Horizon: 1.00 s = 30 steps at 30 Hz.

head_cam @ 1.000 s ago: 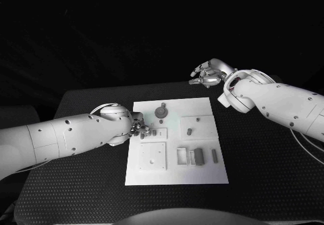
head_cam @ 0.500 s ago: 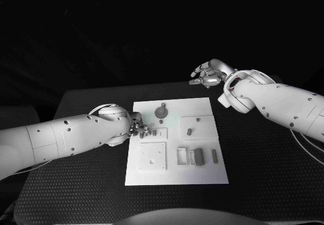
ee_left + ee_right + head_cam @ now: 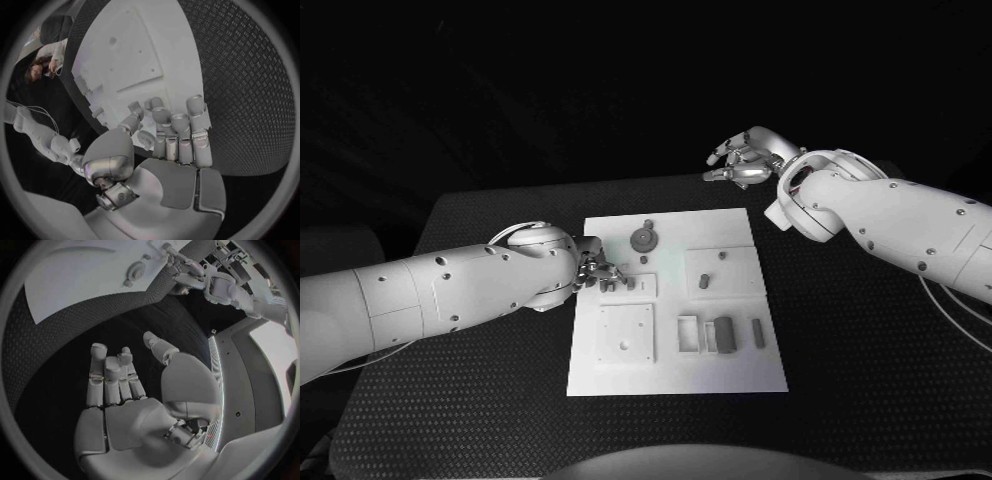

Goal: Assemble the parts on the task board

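- Two white arms reach over a black bench (image 3: 473,400); the task board (image 3: 733,370), a white plate, lies flat in the middle of it.
- The left hand (image 3: 596,272) sits at the board's left edge, about halfway along it; its fingers (image 3: 178,125) are curled inward over the plate's rim, beside a row of small grey parts (image 3: 632,284).
- From the left wrist view, the curled fingers hover right at the board's edge; whether they have hold of a part cannot be told.
- The right hand (image 3: 744,160) hangs well apart from the board, beyond its far right corner and over the bench's back edge; its fingers (image 3: 109,370) are loosely bent and spread, with nothing in them.
- A round grey part with a short stem (image 3: 645,238) lies near the board's far edge, left of centre.
- A small upright grey peg (image 3: 705,281) stands in the right half of the board, inside a faint square outline.
- A raised square plate (image 3: 627,333) lies flat on the board's near left area.
- Three oblong grey parts lie side by side to its right: a pale frame-like block (image 3: 689,334), a darker block (image 3: 724,336) and a slim bar (image 3: 759,333), near one another but not touching.
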Available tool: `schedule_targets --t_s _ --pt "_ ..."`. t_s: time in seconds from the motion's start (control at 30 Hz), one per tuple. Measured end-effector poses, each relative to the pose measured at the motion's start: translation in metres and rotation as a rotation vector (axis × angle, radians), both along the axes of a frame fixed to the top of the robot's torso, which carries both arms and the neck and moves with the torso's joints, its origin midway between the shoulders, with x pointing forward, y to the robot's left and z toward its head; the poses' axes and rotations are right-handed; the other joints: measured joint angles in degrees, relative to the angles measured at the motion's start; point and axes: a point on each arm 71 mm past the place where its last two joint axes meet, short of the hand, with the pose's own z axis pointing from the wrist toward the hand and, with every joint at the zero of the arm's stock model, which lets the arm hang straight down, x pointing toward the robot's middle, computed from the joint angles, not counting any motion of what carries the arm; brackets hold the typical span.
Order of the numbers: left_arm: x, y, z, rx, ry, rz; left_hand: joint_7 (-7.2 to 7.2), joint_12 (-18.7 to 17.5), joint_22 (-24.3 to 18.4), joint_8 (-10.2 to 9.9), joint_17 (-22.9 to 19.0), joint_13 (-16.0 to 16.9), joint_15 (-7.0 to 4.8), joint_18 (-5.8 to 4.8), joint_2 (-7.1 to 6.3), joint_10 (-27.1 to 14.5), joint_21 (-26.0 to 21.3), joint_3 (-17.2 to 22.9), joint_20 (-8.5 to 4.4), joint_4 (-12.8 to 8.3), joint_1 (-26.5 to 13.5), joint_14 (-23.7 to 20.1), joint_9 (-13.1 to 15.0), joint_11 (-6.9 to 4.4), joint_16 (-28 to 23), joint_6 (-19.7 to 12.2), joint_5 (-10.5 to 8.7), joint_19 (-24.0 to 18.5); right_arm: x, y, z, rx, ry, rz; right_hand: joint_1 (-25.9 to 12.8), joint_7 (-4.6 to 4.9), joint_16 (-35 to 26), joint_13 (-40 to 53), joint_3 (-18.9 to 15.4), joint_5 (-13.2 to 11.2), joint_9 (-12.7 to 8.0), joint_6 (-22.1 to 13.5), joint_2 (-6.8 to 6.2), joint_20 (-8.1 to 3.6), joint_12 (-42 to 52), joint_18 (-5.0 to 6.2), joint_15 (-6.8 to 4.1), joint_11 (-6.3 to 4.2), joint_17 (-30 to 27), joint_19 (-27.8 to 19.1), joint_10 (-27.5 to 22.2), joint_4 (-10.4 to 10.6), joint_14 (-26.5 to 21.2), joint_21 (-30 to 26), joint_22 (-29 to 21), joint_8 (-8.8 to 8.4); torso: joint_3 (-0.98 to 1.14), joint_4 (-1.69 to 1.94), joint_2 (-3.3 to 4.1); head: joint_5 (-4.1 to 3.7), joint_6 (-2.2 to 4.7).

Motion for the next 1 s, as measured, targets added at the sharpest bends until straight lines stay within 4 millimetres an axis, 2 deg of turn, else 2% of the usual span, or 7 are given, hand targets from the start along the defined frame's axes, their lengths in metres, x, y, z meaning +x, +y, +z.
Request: schedule_targets --t_s 0.1,0.2,0.43,0.57,0.63,0.73,1.0 --pt "0.000 0.001 0.000 -0.004 -0.003 0.003 0.00 0.00 0.00 0.00 0.00 0.00 0.00 0.00 0.02 0.00 0.00 -0.15 0.00 -0.15 0.02 0.00 0.00 0.00 0.00 0.00 0.00 0.00 0.000 0.000 0.000 0.000 0.001 -0.001 0.00 -0.02 0.00 0.00 0.00 0.00 0.00 0.02 0.00 0.00 0.00 0.00 0.00 0.00 0.00 0.00 0.00 0.00 0.00 0.00 0.00 0.00 0.00 0.00 -0.01 0.00 0.01" --pt "0.000 0.001 0.000 -0.007 -0.005 0.004 0.00 -0.23 0.00 0.00 -0.01 0.06 0.00 0.00 0.64 0.00 0.00 -0.69 0.00 -0.69 0.64 0.00 0.00 0.00 0.00 0.00 0.00 0.00 0.000 -0.001 -0.001 -0.001 0.003 -0.001 0.00 0.03 0.00 0.00 0.00 0.00 0.00 -0.04 0.00 0.00 0.00 0.00 0.00 0.00 0.00 0.00 0.00 0.00 0.00 0.00 0.00 0.00 0.00 0.01 -0.01 0.00 0.01" --pt "0.000 0.006 0.001 -0.016 -0.008 0.016 -0.07 -0.51 -0.01 0.00 -0.01 0.06 -0.07 0.01 0.68 -0.32 -0.33 -1.23 0.00 -1.75 0.68 -0.07 -0.18 0.08 -0.10 -0.31 0.00 0.00 0.000 -0.001 -0.003 -0.001 0.006 -0.001 0.00 0.12 0.00 0.00 0.00 0.00 0.00 -0.14 0.00 0.00 0.00 0.00 0.00 0.00 0.00 0.00 0.00 0.00 0.00 0.00 0.00 0.00 0.00 0.03 -0.01 0.00 -0.08" --pt "0.001 0.010 0.002 -0.026 -0.020 0.029 0.50 -1.54 -0.01 -0.68 -0.38 -0.12 -0.08 -0.04 0.05 -2.22 -1.20 -1.39 0.01 -1.91 1.26 -1.57 -0.65 0.55 -1.13 -2.61 0.00 -0.80 0.000 -0.001 -0.003 -0.001 0.006 -0.002 0.00 0.12 0.00 0.01 0.00 0.00 0.01 -0.14 0.00 0.00 0.00 0.00 0.00 0.00 0.00 0.00 0.00 0.00 0.00 0.00 0.00 0.00 0.00 0.04 -0.02 -0.04 -0.05" --pt "0.001 0.012 0.003 -0.033 -0.029 0.038 1.26 -2.46 -0.01 -1.68 -0.89 -0.46 0.15 -0.13 -0.82 -4.03 -2.25 -1.22 0.29 -2.08 1.06 -3.04 -1.06 1.34 -2.13 -4.73 0.00 -2.17 0.000 -0.002 -0.003 -0.001 0.006 -0.002 0.00 0.11 0.00 0.01 0.00 0.00 0.00 -0.14 0.00 0.00 0.00 0.00 0.00 0.00 0.01 0.00 0.00 0.00 0.00 0.00 0.00 0.00 -0.03 0.05 -0.02 -0.07 0.01" --pt "0.002 0.014 0.004 -0.046 -0.041 0.051 1.97 -2.62 -0.01 -1.77 -1.18 -0.65 0.55 -0.52 -1.24 -4.76 -2.86 -1.17 0.51 -2.13 0.93 -3.61 -1.19 2.07 -2.45 -5.85 0.00 -2.58 0.000 -0.002 -0.003 -0.002 0.007 -0.003 0.00 0.11 0.00 -0.04 0.00 0.00 0.01 -0.14 0.00 0.00 0.00 0.00 0.00 0.00 0.00 0.00 0.00 0.00 0.00 0.00 0.00 0.00 -0.03 0.05 -0.02 -0.12 0.06" --pt "0.000 0.020 0.006 -0.102 -0.052 0.089 2.46 -2.98 -0.30 -2.35 -1.57 -0.88 0.82 -0.98 -2.14 -5.53 -3.56 -1.06 0.67 -2.24 1.19 -4.19 -1.49 2.51 -2.85 -7.19 0.00 -2.77 -0.001 -0.002 -0.004 -0.002 0.008 -0.004 0.00 0.00 0.00 -0.05 0.00 0.00 0.01 -0.23 0.00 0.00 0.00 0.00 0.00 0.00 0.01 -0.01 0.00 0.00 0.00 0.00 0.00 0.00 -0.06 0.03 -0.01 -0.16 0.07"
